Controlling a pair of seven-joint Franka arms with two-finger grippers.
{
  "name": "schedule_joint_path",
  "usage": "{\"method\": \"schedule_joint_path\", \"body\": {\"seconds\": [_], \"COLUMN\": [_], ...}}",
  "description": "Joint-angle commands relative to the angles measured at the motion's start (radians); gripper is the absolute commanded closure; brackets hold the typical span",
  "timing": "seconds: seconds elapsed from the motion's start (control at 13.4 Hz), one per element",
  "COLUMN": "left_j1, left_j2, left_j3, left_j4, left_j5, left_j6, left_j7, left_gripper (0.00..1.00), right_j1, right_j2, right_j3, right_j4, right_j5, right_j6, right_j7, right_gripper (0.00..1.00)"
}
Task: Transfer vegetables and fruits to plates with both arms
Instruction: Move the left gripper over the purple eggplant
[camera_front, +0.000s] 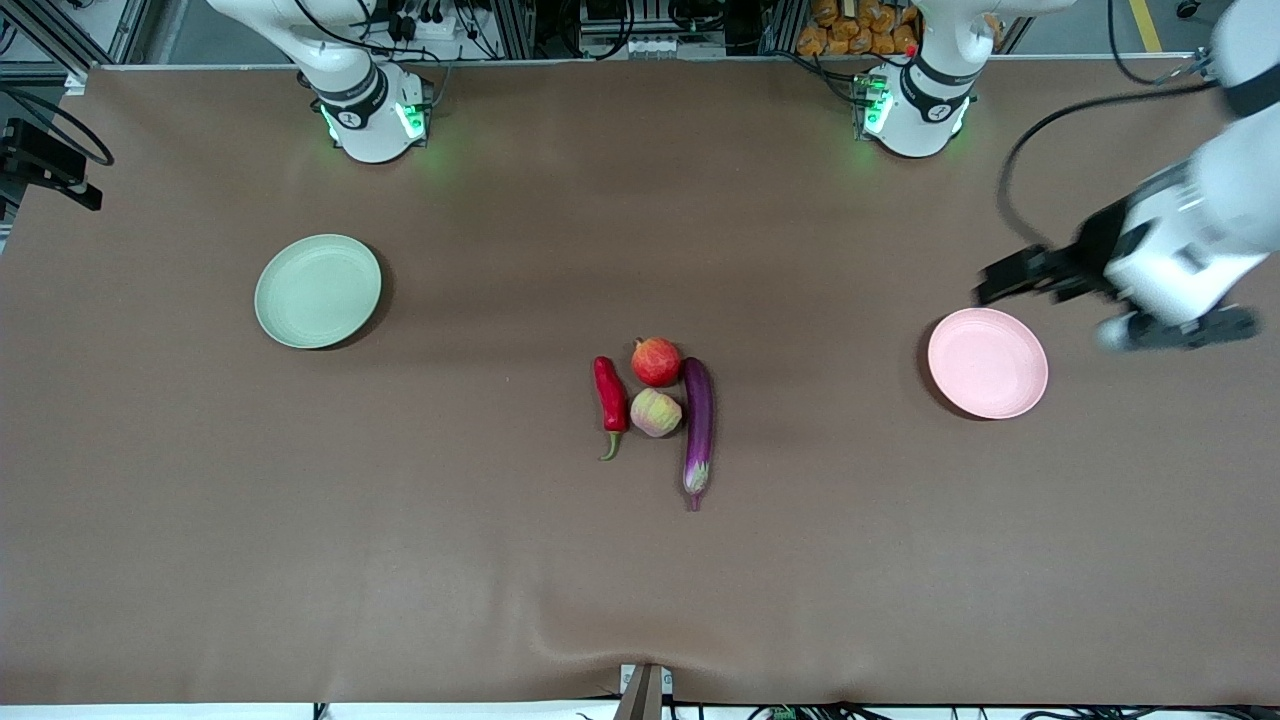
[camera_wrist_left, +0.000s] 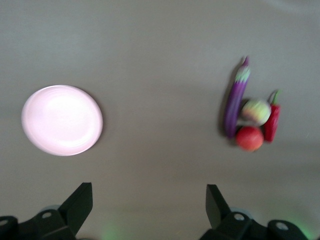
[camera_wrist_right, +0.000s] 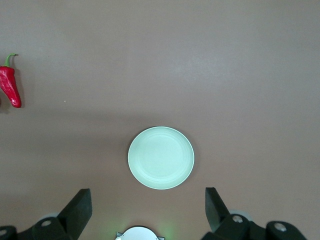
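In the middle of the table a red chili pepper (camera_front: 610, 393), a red pomegranate (camera_front: 656, 361), a pale peach (camera_front: 655, 412) and a purple eggplant (camera_front: 698, 424) lie close together. The green plate (camera_front: 318, 291) lies toward the right arm's end, the pink plate (camera_front: 988, 363) toward the left arm's end. My left gripper (camera_front: 1000, 282) hangs high beside the pink plate; its wrist view shows it open (camera_wrist_left: 149, 187) and empty, with the pink plate (camera_wrist_left: 62, 120) and eggplant (camera_wrist_left: 235, 100) below. My right gripper (camera_wrist_right: 148, 192) is open and empty, high over the table by the green plate (camera_wrist_right: 161, 157); the front view shows it at the far left edge.
Both arm bases stand at the table's edge farthest from the front camera, lit green: the right arm's base (camera_front: 370, 115) and the left arm's base (camera_front: 915, 105). A black cable (camera_front: 1060, 120) loops from the left arm. Brown table (camera_front: 640, 580) all around.
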Motion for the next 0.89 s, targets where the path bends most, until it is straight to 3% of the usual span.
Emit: {"method": "schedule_joint_path", "body": {"seconds": [0.0, 0.3, 0.52, 0.82], "left_j1": [-0.125, -0.257, -0.280, -0.320], "left_j2": [0.122, 0.262, 0.350, 0.472], "left_j3": [0.009, 0.017, 0.019, 0.035], "left_j4": [0.044, 0.044, 0.050, 0.064], "left_j5": [-0.003, 0.001, 0.003, 0.053], "left_j6": [0.107, 0.363, 0.541, 0.718], "left_j7": [-0.160, -0.318, -0.436, -0.441], "left_gripper": [0.00, 0.00, 0.00, 0.00], "right_j1": [-0.001, 0.004, 0.004, 0.007], "right_j2": [-0.007, -0.007, -0.007, -0.007], "right_j3": [-0.001, 0.000, 0.001, 0.002], "right_j4": [0.000, 0.000, 0.000, 0.000], "right_j5": [0.010, 0.010, 0.011, 0.013], "right_j6": [-0.007, -0.006, -0.007, -0.012], "right_j7": [0.012, 0.014, 0.014, 0.014], "right_gripper": [0.00, 0.00, 0.00, 0.00]}}
